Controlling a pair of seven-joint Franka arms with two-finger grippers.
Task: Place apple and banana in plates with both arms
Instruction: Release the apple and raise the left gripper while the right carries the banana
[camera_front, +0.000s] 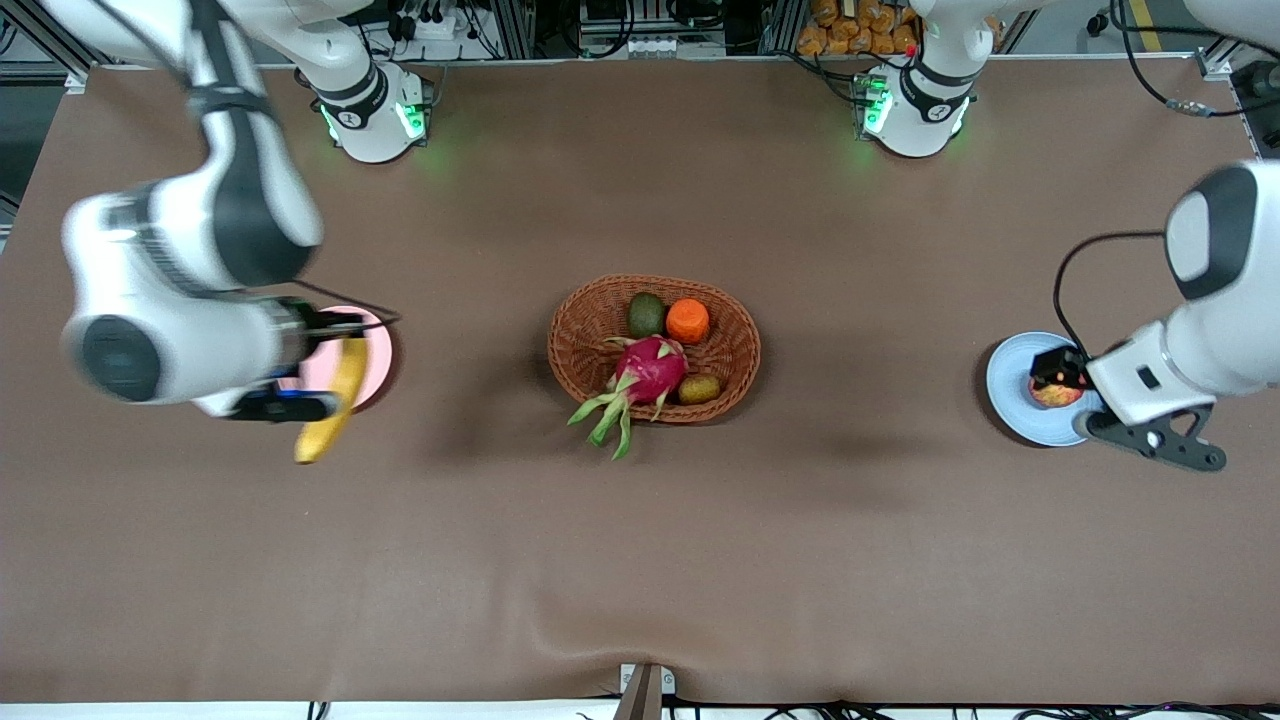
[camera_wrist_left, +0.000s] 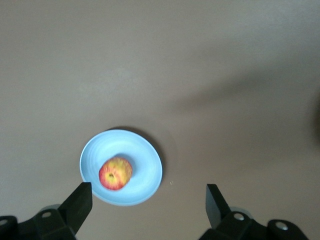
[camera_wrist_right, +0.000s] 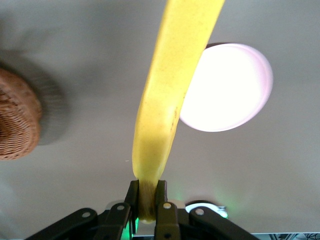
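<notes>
Banana: clamped at one tip in right gripper, airborne, long axis overhanging the pink plate's camera-side rim, at the right arm's bench edge. Lowering must shift it platewards. Apple: resting in blue plate; left gripper spread wide, empty, above it.

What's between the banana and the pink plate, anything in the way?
Nothing visible. The right gripper holds the banana by one end, in the air over the pink plate, whose surface shows bare. The basket sits well aside, mid-table.
</notes>
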